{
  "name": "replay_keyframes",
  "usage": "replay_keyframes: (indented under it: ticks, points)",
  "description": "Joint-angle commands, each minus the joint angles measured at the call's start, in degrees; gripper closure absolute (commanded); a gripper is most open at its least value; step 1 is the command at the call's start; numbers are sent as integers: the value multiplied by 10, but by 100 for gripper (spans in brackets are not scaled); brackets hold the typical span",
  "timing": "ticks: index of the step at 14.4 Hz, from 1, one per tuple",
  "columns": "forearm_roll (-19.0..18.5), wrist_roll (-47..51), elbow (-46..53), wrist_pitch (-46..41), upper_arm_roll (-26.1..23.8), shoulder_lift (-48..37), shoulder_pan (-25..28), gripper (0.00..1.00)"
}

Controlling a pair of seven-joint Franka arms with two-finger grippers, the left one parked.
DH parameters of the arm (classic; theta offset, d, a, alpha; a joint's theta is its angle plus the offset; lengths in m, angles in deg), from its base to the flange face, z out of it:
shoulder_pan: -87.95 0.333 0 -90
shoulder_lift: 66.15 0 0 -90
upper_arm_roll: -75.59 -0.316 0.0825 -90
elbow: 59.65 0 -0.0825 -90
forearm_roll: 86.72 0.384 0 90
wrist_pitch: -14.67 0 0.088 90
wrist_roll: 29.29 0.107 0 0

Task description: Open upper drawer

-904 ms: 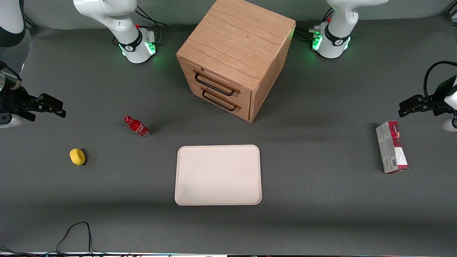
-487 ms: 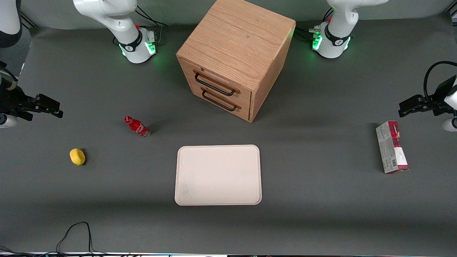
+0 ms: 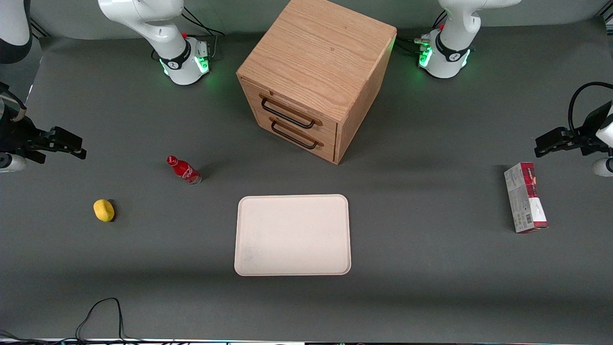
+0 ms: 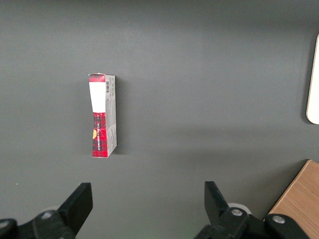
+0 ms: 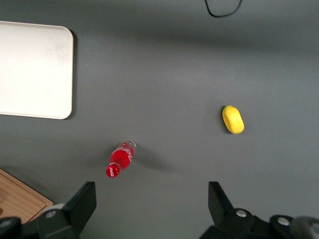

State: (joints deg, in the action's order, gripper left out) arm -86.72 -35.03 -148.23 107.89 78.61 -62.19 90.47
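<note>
A: Since the last frame I'm seeing the gripper (image 3: 72,142) staying still; fingers spread wide, holding nothing.

B: The upper drawer (image 3: 291,112) is sitting shut, above its twin. The tray (image 3: 292,234) is lying bare.

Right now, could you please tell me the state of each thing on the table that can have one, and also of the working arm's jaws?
upper drawer: shut, handle untouched.
bottom drawer: shut.
red bottle: standing upright, cap on.
lemon: lying on the table, untouched.
tray: flat, nothing on it.
red box: lying on its side, toward the parked arm's end.
gripper: jaws open, holding nothing, high above the table, far from the cabinet.
</note>
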Motion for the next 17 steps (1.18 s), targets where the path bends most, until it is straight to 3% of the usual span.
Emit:
replay_keyframes:
  ticks: [1, 11, 17]
  points:
    - [7, 9, 59, -8, -13, 49, 35, 0]
    - [23, 1, 98, -4, -14, 111, 265, 0]
    - [23, -15, 95, -3, -14, 117, 375, 0]
